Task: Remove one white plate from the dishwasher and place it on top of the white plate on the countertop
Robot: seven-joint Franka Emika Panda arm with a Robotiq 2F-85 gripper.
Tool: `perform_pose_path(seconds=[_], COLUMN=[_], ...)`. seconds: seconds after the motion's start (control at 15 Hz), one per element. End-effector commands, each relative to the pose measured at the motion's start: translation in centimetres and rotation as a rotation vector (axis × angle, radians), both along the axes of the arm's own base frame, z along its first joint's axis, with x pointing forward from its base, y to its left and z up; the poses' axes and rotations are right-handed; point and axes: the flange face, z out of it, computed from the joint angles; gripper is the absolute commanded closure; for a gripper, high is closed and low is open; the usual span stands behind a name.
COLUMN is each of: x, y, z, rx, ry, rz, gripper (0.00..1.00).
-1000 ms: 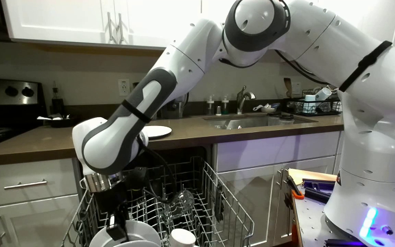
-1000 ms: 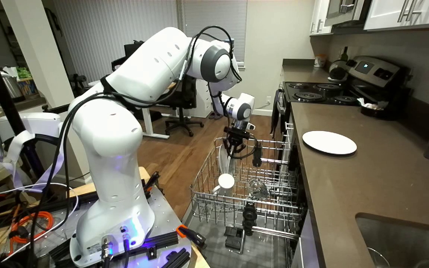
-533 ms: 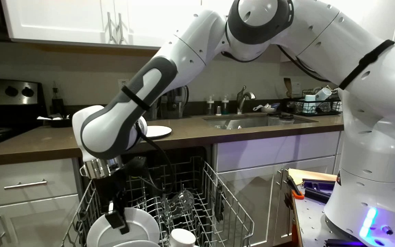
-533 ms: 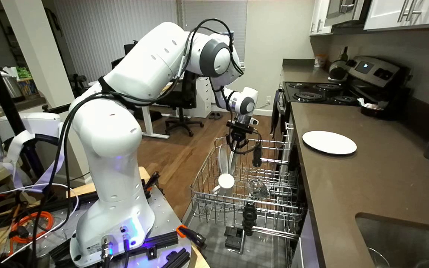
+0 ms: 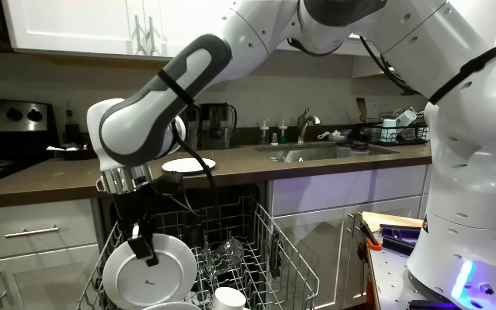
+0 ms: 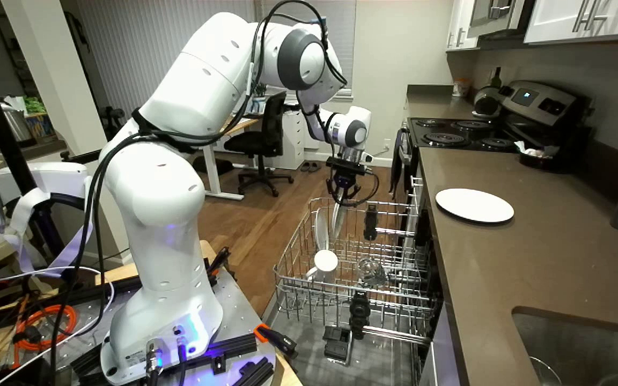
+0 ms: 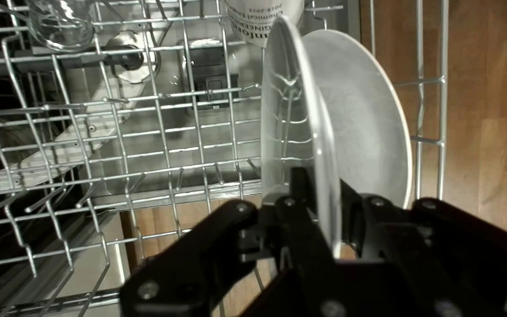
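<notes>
My gripper [image 5: 144, 253] is shut on the upper rim of a white plate [image 5: 153, 282], one finger on each face; the gripper [image 7: 325, 189] and the plate [image 7: 282, 92] also show in the wrist view. The held plate stands nearly on edge, raised within the dishwasher rack [image 6: 294, 282]; in an exterior view its lower edge is hidden. A second white plate [image 6: 321, 230] stands upright in the rack beside it and shows in the wrist view [image 7: 361, 114]. Another white plate [image 6: 474, 206] lies flat on the countertop [image 6: 545, 257].
A white mug [image 6: 325, 261] and a clear glass [image 6: 371, 271] sit in the pulled-out rack near the plates. The rack's wire walls surround them. The counter's front edge stands higher than the rack. A sink [image 6: 582, 343] and stove [image 6: 459, 131] flank the counter.
My gripper has risen with the plate in it. More of the held plate shows above the rack, and it stands farther from the second plate. The other things have not moved.
</notes>
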Motion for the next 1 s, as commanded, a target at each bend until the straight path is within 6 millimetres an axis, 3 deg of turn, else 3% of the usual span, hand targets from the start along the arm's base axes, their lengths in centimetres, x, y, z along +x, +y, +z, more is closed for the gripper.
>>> perform_pose_path(seconds=[0.0, 0.6, 0.93], x=[-2.1, -6.7, -6.2], y=[-0.4, 2.3, 1.4], z=[5.5, 15.1, 17.6], rx=[-0.094, -0.429, -0.617], ry=[-0.085, -0.412, -0.592], rz=[-0.027, -0.059, -0.123], gripper=[0.92, 0.92, 0.94])
